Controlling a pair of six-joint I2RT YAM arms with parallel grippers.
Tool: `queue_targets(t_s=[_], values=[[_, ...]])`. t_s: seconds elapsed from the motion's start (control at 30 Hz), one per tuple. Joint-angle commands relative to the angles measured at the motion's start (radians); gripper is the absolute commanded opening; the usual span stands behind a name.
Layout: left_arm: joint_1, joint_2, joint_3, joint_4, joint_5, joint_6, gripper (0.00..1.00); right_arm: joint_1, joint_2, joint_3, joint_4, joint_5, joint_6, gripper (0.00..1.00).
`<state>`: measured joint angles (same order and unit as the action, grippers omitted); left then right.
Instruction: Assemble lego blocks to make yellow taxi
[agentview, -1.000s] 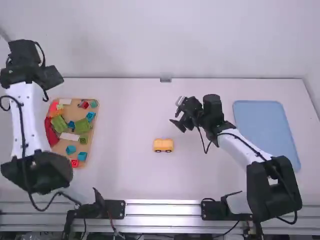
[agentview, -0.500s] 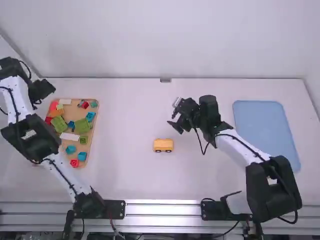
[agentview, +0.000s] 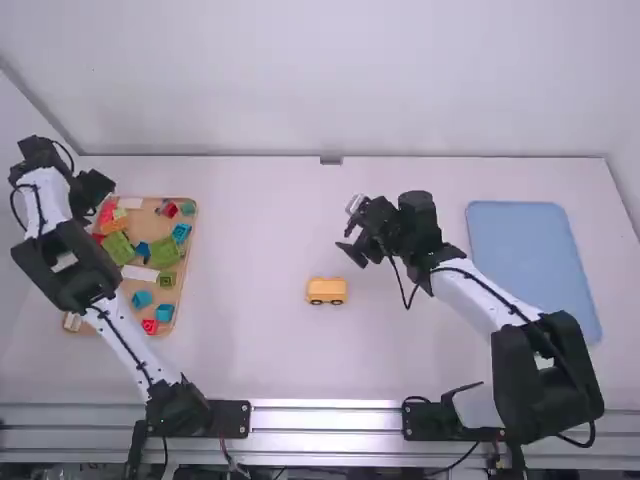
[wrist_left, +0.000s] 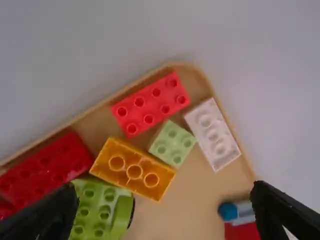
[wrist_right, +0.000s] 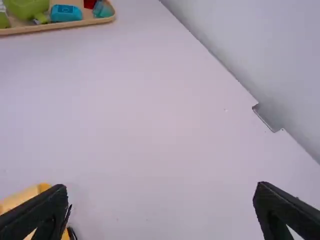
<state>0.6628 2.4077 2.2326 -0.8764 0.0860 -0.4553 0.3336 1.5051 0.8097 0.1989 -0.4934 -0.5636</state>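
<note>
High view: the yellow wheeled piece (agentview: 326, 291) stands upright on the white table (agentview: 270, 240), just below the middle of the frame, where it was in the earlier frames. Above and to its right, well apart from it, hangs my right pincer (agentview: 350, 248), fingers spread with nothing between them; it has hardly shifted since half a second ago. My left pincer (agentview: 95, 190) has moved a little rightward since then and is now by the upper left corner of the wooden tray (agentview: 148, 218), at the left of the frame. Its fingers are wide apart too, and empty. Left wrist view: inside the tray I see a red brick (wrist_left: 150, 104), a white one (wrist_left: 212, 134), a small pale green one (wrist_left: 172, 144) and an orange one (wrist_left: 132, 169). Far right in the high view lies a light blue mat (agentview: 535, 265).
</note>
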Motion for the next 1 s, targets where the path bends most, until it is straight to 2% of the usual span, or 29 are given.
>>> queue_targets(t_s=[0.0,0.2,0.4,0.53,0.57,0.67,0.87,0.9,0.97], values=[[-0.002,0.013,-0.047,0.013,0.011,-0.033,0.92,-0.005,0.005,0.008,-0.002,-0.001,0.018,0.98],[-0.002,0.013,-0.135,0.074,0.01,-0.05,0.93,-0.013,0.005,0.008,-0.003,-0.003,0.018,0.99],[-0.002,0.013,-0.187,0.121,0.003,-0.073,0.83,-0.013,0.005,0.008,-0.005,-0.003,0.044,0.99],[-0.002,0.013,-0.216,0.153,0.0,-0.112,0.8,-0.013,0.005,0.008,-0.018,0.001,0.042,0.99],[-0.002,0.013,-0.221,0.158,0.0,-0.132,0.8,-0.013,0.005,0.008,-0.021,0.001,0.042,0.99],[-0.002,0.013,-0.229,0.166,0.003,-0.208,0.91,-0.013,0.005,0.008,-0.025,0.001,0.044,0.99],[-0.002,0.013,-0.229,0.18,0.005,-0.416,0.91,-0.024,0.005,0.008,-0.027,0.001,0.045,0.99],[-0.001,0.013,-0.229,0.175,0.003,-0.472,0.79,-0.027,0.005,0.008,-0.029,0.001,0.044,0.99],[-0.002,0.013,-0.229,0.168,0.004,-0.502,0.69,-0.027,0.005,0.008,-0.031,0.001,0.044,0.99]])
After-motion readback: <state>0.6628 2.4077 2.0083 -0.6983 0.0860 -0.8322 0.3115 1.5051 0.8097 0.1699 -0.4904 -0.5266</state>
